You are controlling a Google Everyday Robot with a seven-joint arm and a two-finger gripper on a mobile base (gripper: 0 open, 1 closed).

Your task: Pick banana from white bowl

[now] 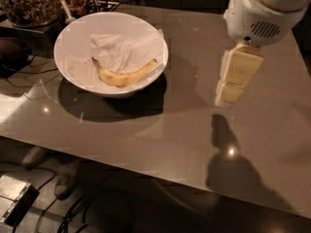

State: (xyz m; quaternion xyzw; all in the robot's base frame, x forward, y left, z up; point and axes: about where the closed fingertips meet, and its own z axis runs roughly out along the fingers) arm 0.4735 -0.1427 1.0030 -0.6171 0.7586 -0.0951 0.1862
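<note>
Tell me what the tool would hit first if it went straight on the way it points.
The tool points down, so it would most likely meet the bare table first, well apart from the bowl. The banana lies outside that line. Depth is unclear, so the exact spot is a guess.
</note>
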